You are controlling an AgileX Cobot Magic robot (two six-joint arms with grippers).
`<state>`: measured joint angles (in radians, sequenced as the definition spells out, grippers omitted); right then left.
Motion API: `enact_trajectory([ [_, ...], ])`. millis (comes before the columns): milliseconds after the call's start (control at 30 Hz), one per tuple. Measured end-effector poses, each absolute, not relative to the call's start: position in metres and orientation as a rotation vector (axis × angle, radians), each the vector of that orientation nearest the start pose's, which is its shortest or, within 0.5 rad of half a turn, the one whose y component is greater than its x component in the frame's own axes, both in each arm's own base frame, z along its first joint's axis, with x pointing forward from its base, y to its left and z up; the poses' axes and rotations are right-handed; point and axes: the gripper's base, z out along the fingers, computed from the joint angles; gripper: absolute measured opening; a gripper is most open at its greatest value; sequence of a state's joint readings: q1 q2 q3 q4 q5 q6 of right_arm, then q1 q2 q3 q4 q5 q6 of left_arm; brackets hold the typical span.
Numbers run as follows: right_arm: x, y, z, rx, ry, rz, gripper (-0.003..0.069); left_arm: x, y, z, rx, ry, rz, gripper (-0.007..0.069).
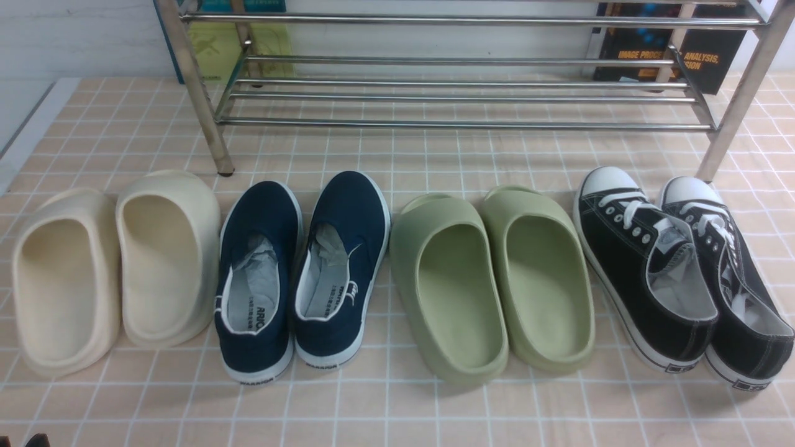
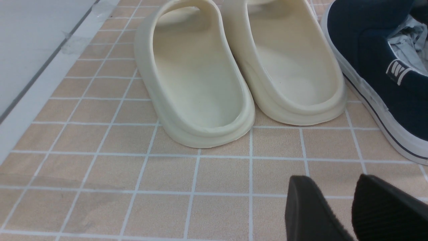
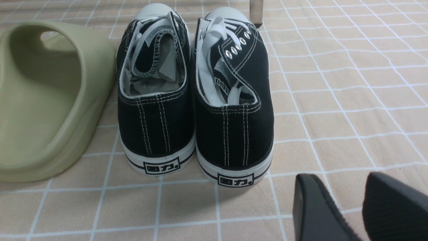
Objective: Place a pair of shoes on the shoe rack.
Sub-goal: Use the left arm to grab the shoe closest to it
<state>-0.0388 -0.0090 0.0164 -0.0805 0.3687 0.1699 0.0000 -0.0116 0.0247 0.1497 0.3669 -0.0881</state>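
Observation:
The pair of shoes, two navy slip-ons with white soles, stands side by side on the tiled cloth, heels toward me: one shoe (image 1: 258, 279) on the left and its mate (image 1: 341, 267) beside it. The left wrist view shows one navy shoe (image 2: 378, 67) at its edge. The shoe rack (image 1: 459, 96) of silver tubes stands behind them with bare shelves. My left gripper (image 2: 334, 183) hovers open over bare cloth, short of the cream slides. My right gripper (image 3: 341, 180) is open too, beside the heels of the black sneakers. Neither holds anything.
Cream slides (image 1: 118, 273) sit left of the navy pair, green slides (image 1: 490, 279) right of it, and black lace-up sneakers (image 1: 677, 273) at the far right. Books (image 1: 671, 49) lean behind the rack. A rack leg (image 3: 256, 11) stands past the sneakers. A white strip (image 2: 40, 83) borders the cloth's left side.

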Motion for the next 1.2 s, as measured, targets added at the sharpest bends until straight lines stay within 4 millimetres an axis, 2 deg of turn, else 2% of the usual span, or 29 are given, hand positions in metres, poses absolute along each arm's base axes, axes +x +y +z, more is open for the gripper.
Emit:
enact_trajectory([
  [267,0.053,-0.005,0.175,0.144,1.853,0.012,0.0237,0.053,0.004,0.174,-0.007,1.852,0.065,0.0239],
  [467,0.053,-0.005,0.175,0.144,1.853,0.012,0.0237,0.054,0.000,0.177,-0.220,1.791,-0.174,0.0239],
  [600,0.053,-0.005,0.175,0.144,1.853,0.012,0.0237,0.056,-0.005,0.189,-0.647,1.587,-0.656,0.0239],
  [633,0.053,-0.005,0.175,0.144,1.853,0.012,0.0237,0.056,-0.005,0.189,-0.678,1.573,-0.687,0.0239],
  [700,0.053,-0.005,0.175,0.144,1.853,0.012,0.0239,0.057,-0.004,0.196,-0.881,1.428,-0.922,0.0239],
  [767,0.053,-0.005,0.175,0.144,1.853,0.012,0.0239,0.057,-0.004,0.198,-0.947,1.373,-0.998,0.0239],
  [1000,0.053,-0.005,0.175,0.144,1.853,0.012,0.0239,0.057,-0.003,0.199,-0.973,1.346,-1.029,0.0239],
  [1200,0.053,-0.005,0.175,0.144,1.853,0.012,0.0239,0.056,-0.002,0.204,-0.899,1.348,-0.967,0.0239],
])
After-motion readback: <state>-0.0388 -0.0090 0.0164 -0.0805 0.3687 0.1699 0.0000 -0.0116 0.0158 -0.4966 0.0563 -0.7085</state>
